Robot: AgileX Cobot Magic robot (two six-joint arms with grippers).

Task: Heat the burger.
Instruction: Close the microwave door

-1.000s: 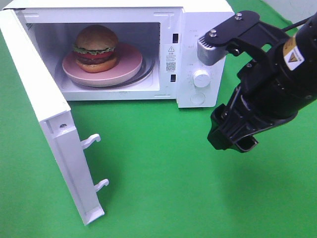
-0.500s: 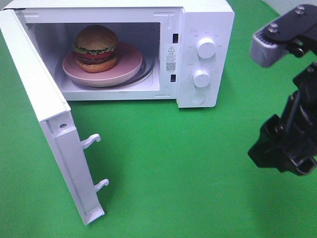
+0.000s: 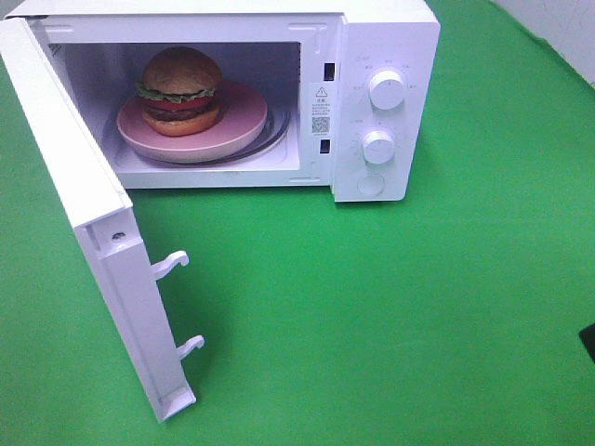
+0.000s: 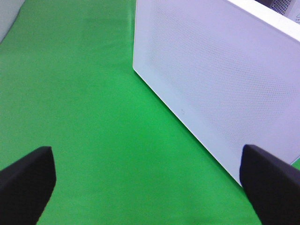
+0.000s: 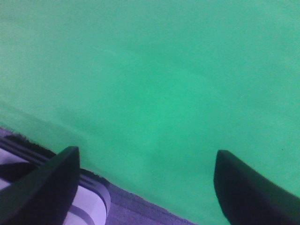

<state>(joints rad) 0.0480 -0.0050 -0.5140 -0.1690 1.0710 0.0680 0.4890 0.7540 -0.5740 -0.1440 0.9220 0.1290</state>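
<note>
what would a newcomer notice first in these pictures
The burger sits on a pink plate inside the white microwave, whose door stands wide open at the left. Everything rests on bright green cloth, and the left gripper and right gripper hang open and empty.

Left gripper (image 4: 147, 185) jaws spread wide; right gripper (image 5: 146, 187) jaws spread too.
</note>
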